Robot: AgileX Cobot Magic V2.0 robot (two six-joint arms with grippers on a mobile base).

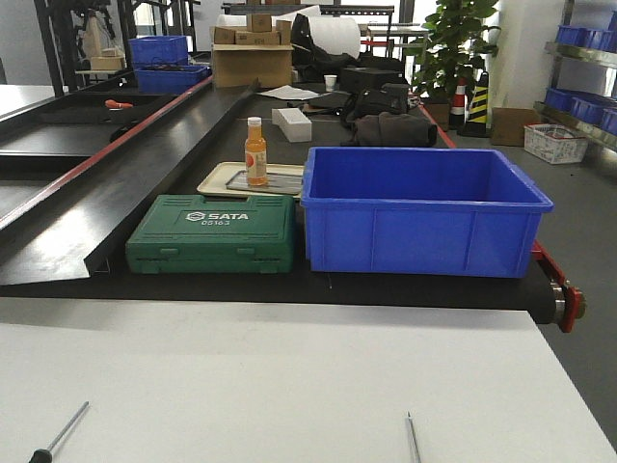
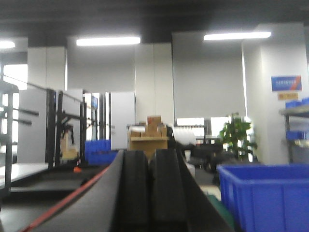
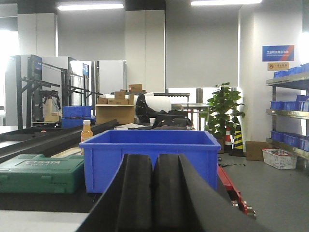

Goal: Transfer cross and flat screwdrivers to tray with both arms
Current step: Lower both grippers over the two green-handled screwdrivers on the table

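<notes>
Two screwdrivers lie on the white table at the bottom edge of the front view. Of the left screwdriver (image 1: 60, 430) I see a thin silver shaft and the tip of its black handle. Only the shaft of the right screwdriver (image 1: 412, 438) shows. The grey tray is out of view. Neither arm appears in the front view. In the left wrist view my left gripper (image 2: 151, 164) is shut, its black pads pressed together with nothing between them. My right gripper (image 3: 154, 169) is shut the same way, level and pointing at the blue bin (image 3: 150, 154).
Beyond the white table (image 1: 289, 376) runs a black conveyor carrying a green SATA tool case (image 1: 212, 234), a deep blue bin (image 1: 424, 207) and a beige tray (image 1: 224, 181) with an orange bottle (image 1: 255, 151). Boxes, shelving and a plant stand further back.
</notes>
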